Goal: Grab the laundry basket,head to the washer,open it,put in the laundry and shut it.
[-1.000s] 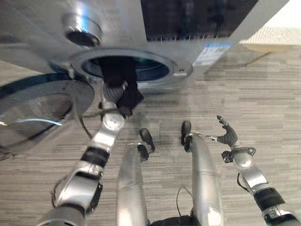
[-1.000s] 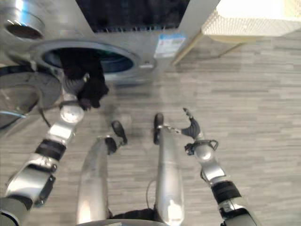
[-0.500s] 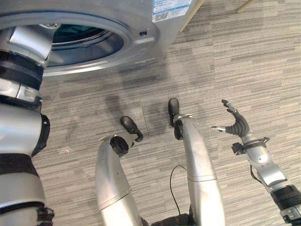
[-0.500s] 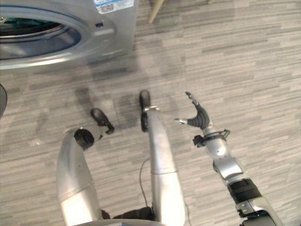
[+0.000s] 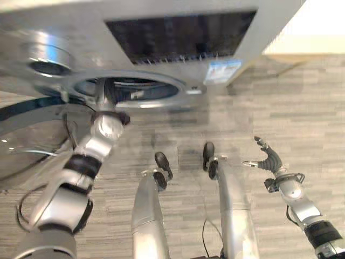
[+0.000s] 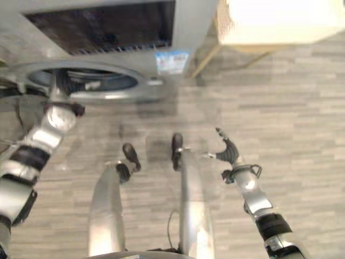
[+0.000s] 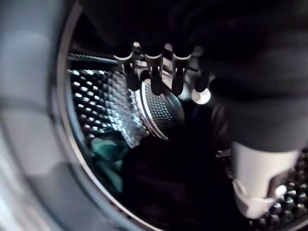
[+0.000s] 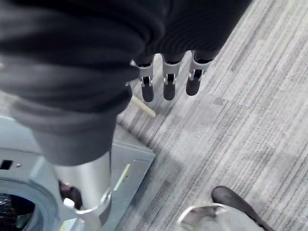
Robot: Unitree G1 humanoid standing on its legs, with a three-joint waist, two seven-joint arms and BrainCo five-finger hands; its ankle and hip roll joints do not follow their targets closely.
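Ahead of me, far left, the silver washer stands with its round door swung open leftward. Dark and teal laundry lies inside its perforated drum.

A second ago our left hand held a dark garment at the washer opening. Now the hand is inside the drum, fingers relaxed, nothing in its grasp. Dark laundry lies at the drum bottom beside a teal piece. Our head camera swung down toward the floor half a second ago and is now back on the washer front.
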